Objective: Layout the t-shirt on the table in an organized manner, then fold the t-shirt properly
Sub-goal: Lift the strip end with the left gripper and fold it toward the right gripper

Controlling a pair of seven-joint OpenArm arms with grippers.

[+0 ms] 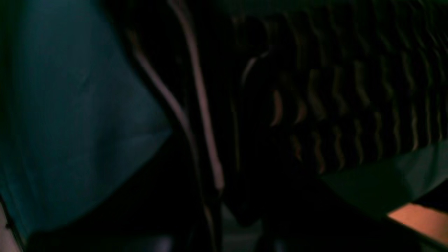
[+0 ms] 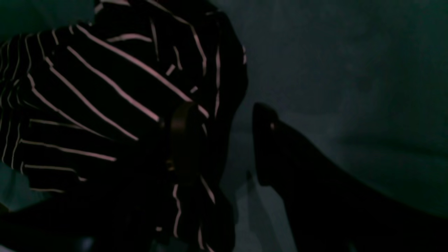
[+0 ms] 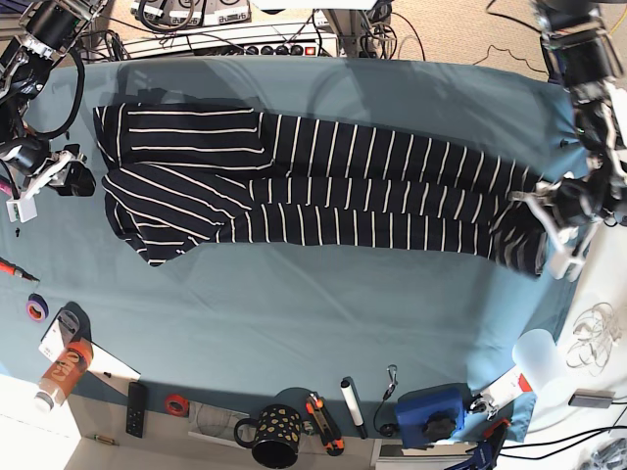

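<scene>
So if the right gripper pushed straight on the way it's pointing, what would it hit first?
Probably the dark navy white-striped t-shirt: in the right wrist view the right gripper has one finger above the bunched fabric, the other over bare teal table cloth. Depth is unclear in that dim view.

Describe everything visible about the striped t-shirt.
The t-shirt is soft, dark navy fabric with thin white stripes, stretched into a long, wrinkled band across the far half of the teal table. One end lies bunched and folded over near the right gripper, whose fingers stand apart above its edge. The other end reaches the table's edge, where the left gripper appears to pinch it.
</scene>
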